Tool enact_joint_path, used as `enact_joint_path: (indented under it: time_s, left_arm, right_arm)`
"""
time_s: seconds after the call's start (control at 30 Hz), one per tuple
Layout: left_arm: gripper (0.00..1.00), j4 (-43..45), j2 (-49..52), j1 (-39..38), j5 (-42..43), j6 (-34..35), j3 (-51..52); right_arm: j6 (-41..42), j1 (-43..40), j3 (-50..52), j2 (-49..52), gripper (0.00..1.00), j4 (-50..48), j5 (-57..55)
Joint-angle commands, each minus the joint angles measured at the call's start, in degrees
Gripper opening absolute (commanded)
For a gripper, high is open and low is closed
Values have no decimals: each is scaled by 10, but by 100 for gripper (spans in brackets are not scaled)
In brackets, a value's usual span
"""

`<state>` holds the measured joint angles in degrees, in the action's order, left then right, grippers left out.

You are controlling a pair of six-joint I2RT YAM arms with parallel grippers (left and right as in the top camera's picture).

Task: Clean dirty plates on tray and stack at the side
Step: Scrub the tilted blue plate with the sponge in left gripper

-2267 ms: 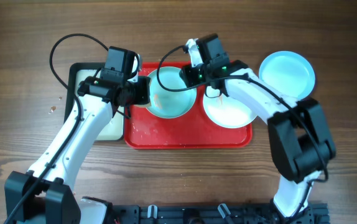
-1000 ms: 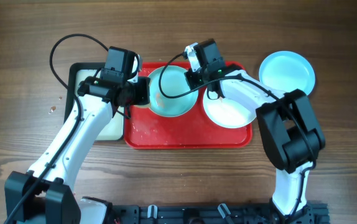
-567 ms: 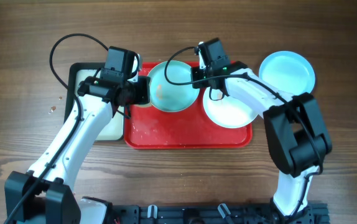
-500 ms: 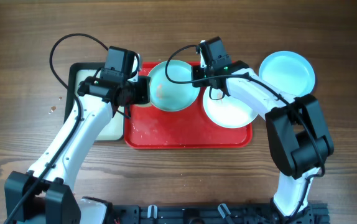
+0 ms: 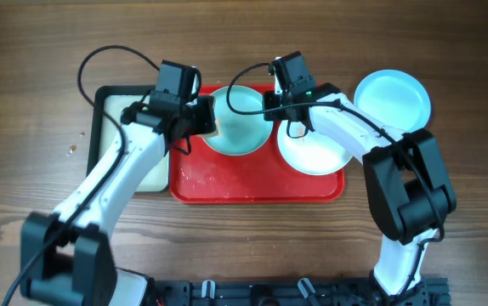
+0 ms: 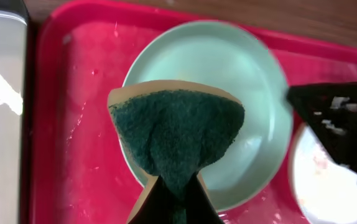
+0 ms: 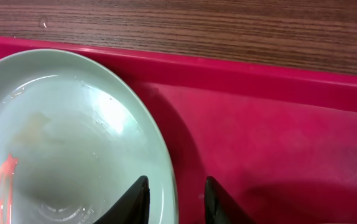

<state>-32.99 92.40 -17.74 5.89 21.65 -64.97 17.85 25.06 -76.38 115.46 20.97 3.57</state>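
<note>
While the turquoise plate [image 6: 228,68] is being cleaned it needs steadying, so the right claw [image 7: 173,198] stands open astride its right-hand rim. One finger sits over the plate's inner face and the other over the red tray [image 5: 252,183]. A dark shadow under that edge suggests the rim is tipped up slightly, though the tilt is hard to confirm. An orange smear [image 7: 3,180] and wet streaks on the plate show it is not yet clean.

The left claw [image 5: 206,119] pinches a folded sponge [image 6: 175,130] at its base, so the green scouring side fans out toward the plate's left half. Whether the sponge touches the plate cannot be told.

A white plate [image 5: 316,153] lies flat on the right of the tray, just beside the turquoise plate. It looks like the next one to be wiped. A second turquoise plate [image 5: 393,100] rests off the tray on the wooden bench [image 5: 244,246] to the right, apparently the start of the stack. A black-rimmed tray [image 5: 104,110] sits against the red tray's left side.
</note>
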Motion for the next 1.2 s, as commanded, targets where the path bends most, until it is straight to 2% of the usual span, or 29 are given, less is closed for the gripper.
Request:
enact_joint_path:
  time_s: [0.0,0.47,0.6,0.7,1.17]
  left_arm:
    - [4,4,45,0,3,31,-12]
    - [4,26,122,-2,27,62,-31]
    - [4,26,133,-2,28,73,-31]
    - [4,26,135,-2,31,91,-31]
    - [4,35,184,-2,52,93,-31]
  right_arm:
    - [-13,-1,2,-12,30,-3,-6]
    - [-13,-1,4,5,20,-2,-6]
    - [-13,-1,4,5,4,-2,-6]
    - [-14,-1,4,5,4,-1,-6]
    - [-13,-1,4,6,4,-2,-6]
